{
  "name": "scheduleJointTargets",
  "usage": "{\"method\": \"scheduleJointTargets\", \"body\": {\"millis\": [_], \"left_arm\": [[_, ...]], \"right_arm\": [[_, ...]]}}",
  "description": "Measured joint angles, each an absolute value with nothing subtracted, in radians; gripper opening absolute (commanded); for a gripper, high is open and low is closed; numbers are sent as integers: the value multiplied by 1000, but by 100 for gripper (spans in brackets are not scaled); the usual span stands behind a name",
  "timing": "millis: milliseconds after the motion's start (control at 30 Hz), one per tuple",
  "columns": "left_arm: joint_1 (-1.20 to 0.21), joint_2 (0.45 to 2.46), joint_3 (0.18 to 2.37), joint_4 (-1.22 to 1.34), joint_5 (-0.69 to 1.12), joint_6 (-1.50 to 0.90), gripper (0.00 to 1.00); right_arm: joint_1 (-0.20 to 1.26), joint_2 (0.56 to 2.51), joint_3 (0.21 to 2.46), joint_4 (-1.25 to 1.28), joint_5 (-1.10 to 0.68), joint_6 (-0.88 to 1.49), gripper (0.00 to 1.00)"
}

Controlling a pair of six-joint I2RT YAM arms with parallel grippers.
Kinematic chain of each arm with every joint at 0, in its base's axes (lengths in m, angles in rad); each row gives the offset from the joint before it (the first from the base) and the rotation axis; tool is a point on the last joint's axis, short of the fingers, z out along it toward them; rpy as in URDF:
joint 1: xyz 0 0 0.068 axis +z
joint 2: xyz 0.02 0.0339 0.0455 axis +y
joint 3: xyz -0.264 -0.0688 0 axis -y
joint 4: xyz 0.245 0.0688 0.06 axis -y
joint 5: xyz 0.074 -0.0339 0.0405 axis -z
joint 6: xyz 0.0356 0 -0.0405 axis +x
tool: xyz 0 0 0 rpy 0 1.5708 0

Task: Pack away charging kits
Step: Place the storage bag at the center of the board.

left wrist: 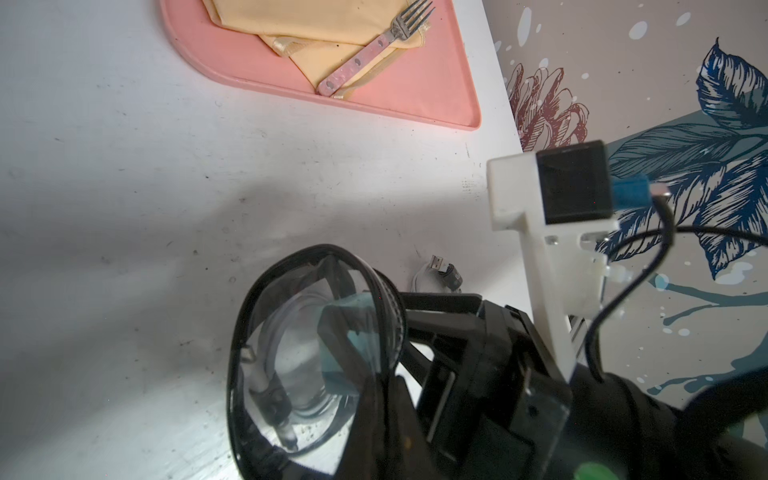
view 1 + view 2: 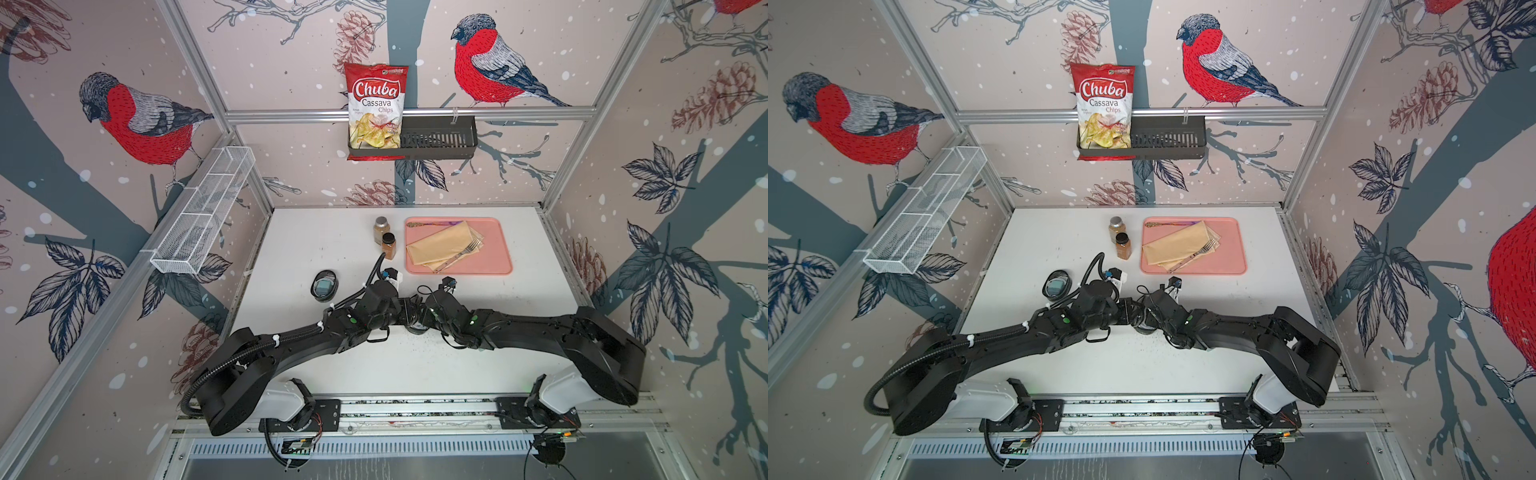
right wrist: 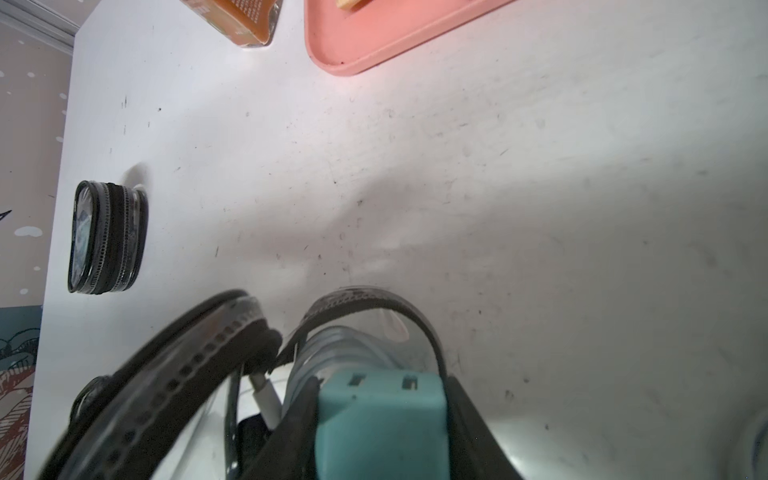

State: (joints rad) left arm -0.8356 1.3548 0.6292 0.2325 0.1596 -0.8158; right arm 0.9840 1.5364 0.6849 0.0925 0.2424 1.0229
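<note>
Your white tabletop (image 2: 332, 232) carries the work in its near middle, where both black arms meet tip to tip. The flat pink plastic tray (image 2: 496, 249), with its napkin and fork, sits beyond them and has no part in this, so leave it alone.

On your left arm's side a closed oval case with a clear face and black zip band (image 3: 109, 237) lies well apart from the grippers. A teal shape shows through its face, so I judge that kit packed.

The kit in hand is the second clear oval black-rimmed case (image 1: 282, 332), lying open under the two wrists. Your left gripper (image 2: 405, 316) is clamped fully together, seemingly on the rim of the hinged lid. That props the mouth wide and gives the other arm room.

Your right gripper (image 3: 380, 384) is closed part-way, with the small teal cube plug charger (image 3: 374, 428) squeezed between its fingers at the case's mouth.

A coiled white cable (image 3: 340, 347) lies inside the lower shell, so the charger looks like the last piece for this case. A loose white cable end (image 1: 434, 274) lies on the table just beside.
</note>
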Motion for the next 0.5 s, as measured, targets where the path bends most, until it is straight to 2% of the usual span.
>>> {"method": "scheduleJointTargets", "body": {"millis": [200, 300, 433, 500], "left_arm": [[-841, 1389, 612, 262, 162, -834, 0], [-842, 1407, 613, 281, 164, -838, 0], [-844, 1422, 613, 288, 160, -838, 0], [-847, 1426, 612, 295, 159, -838, 0]], "right_arm": [[984, 1571, 683, 134, 224, 1020, 13], [991, 1572, 683, 139, 225, 1018, 21], [1008, 1576, 677, 149, 227, 1016, 24], [1013, 1588, 677, 160, 225, 1017, 30]]}}
